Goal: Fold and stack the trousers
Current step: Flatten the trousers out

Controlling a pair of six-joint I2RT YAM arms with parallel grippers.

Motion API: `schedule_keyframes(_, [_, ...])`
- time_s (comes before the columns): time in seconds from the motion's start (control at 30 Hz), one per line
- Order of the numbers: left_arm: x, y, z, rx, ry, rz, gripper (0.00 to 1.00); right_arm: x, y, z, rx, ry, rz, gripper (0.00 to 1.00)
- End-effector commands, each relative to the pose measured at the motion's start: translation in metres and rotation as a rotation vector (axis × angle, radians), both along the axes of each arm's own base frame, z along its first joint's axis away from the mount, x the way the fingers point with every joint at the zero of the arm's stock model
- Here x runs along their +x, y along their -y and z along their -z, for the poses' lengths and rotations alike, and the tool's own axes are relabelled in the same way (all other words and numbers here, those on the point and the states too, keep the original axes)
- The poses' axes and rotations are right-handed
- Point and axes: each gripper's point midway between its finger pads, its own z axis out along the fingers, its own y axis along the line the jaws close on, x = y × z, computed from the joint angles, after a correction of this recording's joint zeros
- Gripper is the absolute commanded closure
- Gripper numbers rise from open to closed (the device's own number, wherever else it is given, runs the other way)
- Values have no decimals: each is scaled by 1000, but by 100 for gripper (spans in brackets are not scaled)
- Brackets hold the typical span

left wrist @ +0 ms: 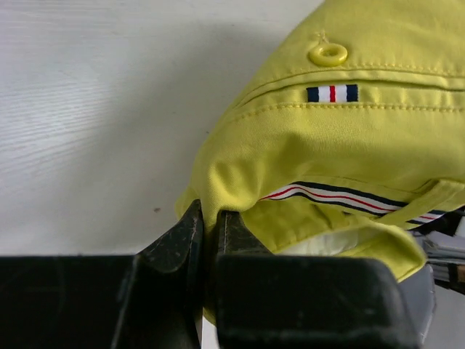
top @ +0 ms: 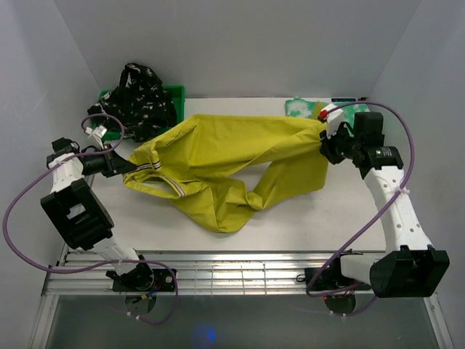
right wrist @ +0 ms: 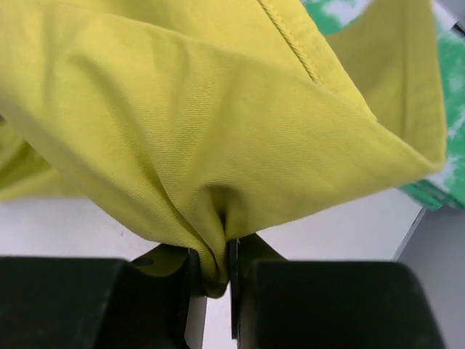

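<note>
Stretched across white table (top: 305, 218), long mustard-yellow cloth trousers (top: 218, 145), left jaws clenched on waistband (left wrist: 341, 109), right jaws clenched on leg end (right wrist: 218, 167)

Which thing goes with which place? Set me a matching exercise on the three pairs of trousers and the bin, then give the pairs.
Things:
1. yellow trousers
2. black patterned trousers
3. green-and-white trousers
4. green bin

Places:
A. far right of the table, partly hidden behind yellow cloth
B. stretched across the table, clamped at one end by the left end effector and at the other by the right end effector
C. far left corner, mostly covered by cloth
D. heaped on the bin

Pairs: 1-B, 2-D, 3-A, 4-C
</note>
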Motion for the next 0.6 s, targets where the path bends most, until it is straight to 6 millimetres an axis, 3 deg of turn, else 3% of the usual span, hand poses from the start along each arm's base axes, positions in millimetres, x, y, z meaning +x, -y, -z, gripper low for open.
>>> schedule_keyframes(0.0, [29, -27, 20, 90, 83, -49, 100, -33, 21, 67, -158, -176, -6, 92])
schedule_keyframes(0.07, [37, -43, 42, 130, 11, -102, 99, -30, 26, 90, -175, -243, 28, 92])
schedule_keyframes(0.1, [39, -46, 60, 115, -42, -106, 93, -27, 27, 96, -176, -265, 36, 92])
schedule_keyframes(0.13, [42, -49, 63, 119, -52, -104, 89, -22, 30, 100, -185, -279, 56, 92])
schedule_keyframes(0.3, [40, -52, 75, 139, -65, -95, 71, 28, 21, 91, -139, -244, 86, 92])
schedule_keyframes(0.4, [42, -59, 61, 180, -40, -120, 64, 44, 13, 88, -155, -248, 70, 92])
schedule_keyframes(0.47, [44, -65, 38, 214, 18, -134, 59, 47, 11, 93, -175, -262, 61, 92])
schedule_keyframes(0.5, [43, -71, 29, 223, 42, -150, 43, 48, 12, 94, -187, -262, 62, 92])
schedule_keyframes(0.57, [43, -76, 4, 248, 96, -173, 38, 48, 19, 96, -232, -270, 75, 92])
